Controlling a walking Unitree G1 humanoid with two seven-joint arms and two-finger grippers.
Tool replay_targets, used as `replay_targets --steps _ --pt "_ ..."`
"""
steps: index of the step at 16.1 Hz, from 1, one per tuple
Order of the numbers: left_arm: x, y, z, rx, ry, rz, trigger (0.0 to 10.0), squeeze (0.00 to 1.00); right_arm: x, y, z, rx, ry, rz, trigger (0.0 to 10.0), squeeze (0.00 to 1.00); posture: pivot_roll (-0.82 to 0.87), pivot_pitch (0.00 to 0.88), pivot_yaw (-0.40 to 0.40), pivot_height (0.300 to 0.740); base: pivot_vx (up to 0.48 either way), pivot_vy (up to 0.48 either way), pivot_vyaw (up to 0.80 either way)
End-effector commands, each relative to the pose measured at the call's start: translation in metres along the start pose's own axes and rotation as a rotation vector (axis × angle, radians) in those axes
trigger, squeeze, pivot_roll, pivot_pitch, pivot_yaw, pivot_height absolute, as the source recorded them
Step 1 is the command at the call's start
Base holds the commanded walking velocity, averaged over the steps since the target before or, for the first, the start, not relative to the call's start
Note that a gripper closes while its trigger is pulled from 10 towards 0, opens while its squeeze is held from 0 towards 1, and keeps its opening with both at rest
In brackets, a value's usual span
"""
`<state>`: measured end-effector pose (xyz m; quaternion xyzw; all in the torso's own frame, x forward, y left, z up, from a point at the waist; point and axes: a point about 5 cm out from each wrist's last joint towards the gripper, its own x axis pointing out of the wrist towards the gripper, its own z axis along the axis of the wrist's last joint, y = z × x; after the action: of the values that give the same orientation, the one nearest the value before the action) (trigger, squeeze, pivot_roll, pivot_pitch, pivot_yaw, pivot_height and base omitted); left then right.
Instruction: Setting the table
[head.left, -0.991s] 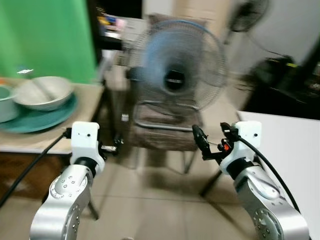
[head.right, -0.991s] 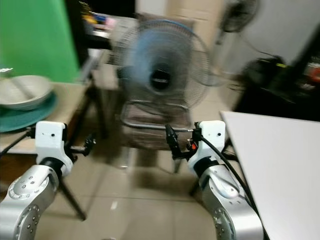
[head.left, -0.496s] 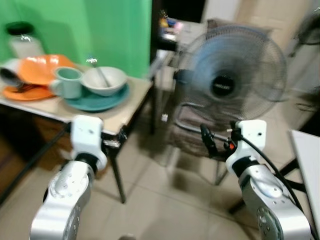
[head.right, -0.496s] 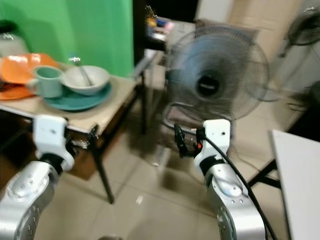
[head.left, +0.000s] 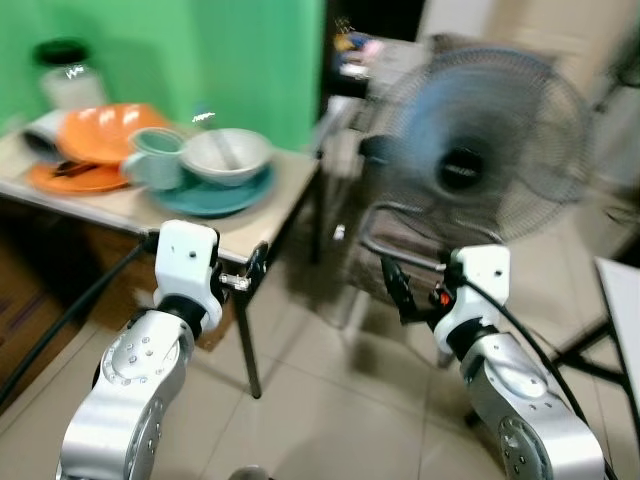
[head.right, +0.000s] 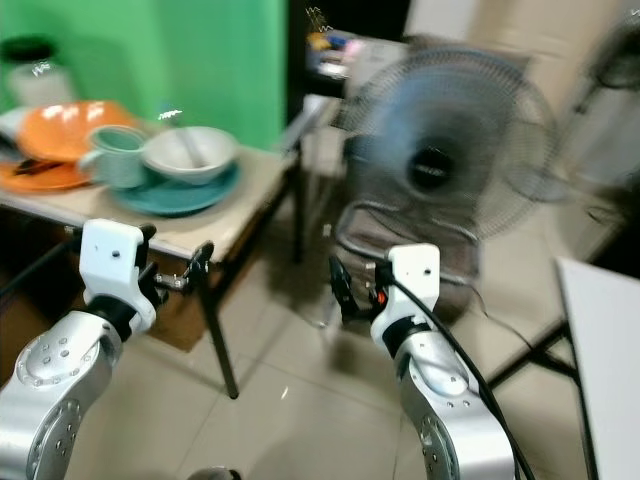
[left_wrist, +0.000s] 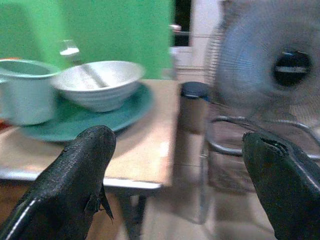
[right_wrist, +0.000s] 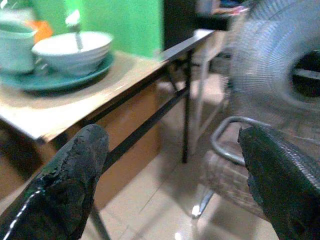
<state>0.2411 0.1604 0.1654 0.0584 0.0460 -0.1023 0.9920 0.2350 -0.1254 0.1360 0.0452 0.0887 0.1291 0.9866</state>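
A small wooden table (head.left: 270, 215) stands ahead to my left. It carries a teal plate (head.left: 215, 195) with a white bowl (head.left: 228, 155) holding a spoon, a pale green mug (head.left: 155, 160), orange plates (head.left: 95, 150) and a lidded jar (head.left: 68, 80). My left gripper (head.left: 255, 275) hovers open just short of the table's near corner, holding nothing. In the left wrist view the bowl (left_wrist: 97, 85) and mug (left_wrist: 22, 95) lie beyond its fingers (left_wrist: 75, 180). My right gripper (head.left: 392, 290) is open and empty over the floor, right of the table.
A large standing fan (head.left: 480, 150) sits on a chair (head.left: 400, 250) straight ahead, close to the right gripper. A white table's edge (head.right: 605, 340) juts in at the right. A green wall backs the dish table. Tiled floor lies between.
The whole view has swung left, bringing the table and its dishes into fuller sight and pushing the white table toward the right edge. Both arms have moved and turned a little.
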Motion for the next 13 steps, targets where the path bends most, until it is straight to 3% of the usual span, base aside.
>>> replay_targets --steps 1,6,13 --pt "-0.001 0.007 0.000 0.000 0.005 0.027 10.0 0.00 0.006 0.003 0.005 0.011 -0.026 0.028 10.0 0.00 0.13 0.000 -0.065 0.740 0.285 0.000 0.80" --pt "-0.004 0.008 0.002 0.031 0.000 0.031 10.0 0.00 0.012 0.006 0.008 -0.001 -0.043 0.055 10.0 0.00 0.15 0.000 -0.071 0.740 0.315 0.000 0.80" --pt "-0.005 0.013 0.010 0.086 -0.017 0.011 10.0 0.00 0.020 0.002 0.011 0.057 -0.056 0.011 10.0 0.00 0.16 0.000 -0.072 0.740 0.344 0.000 0.00"
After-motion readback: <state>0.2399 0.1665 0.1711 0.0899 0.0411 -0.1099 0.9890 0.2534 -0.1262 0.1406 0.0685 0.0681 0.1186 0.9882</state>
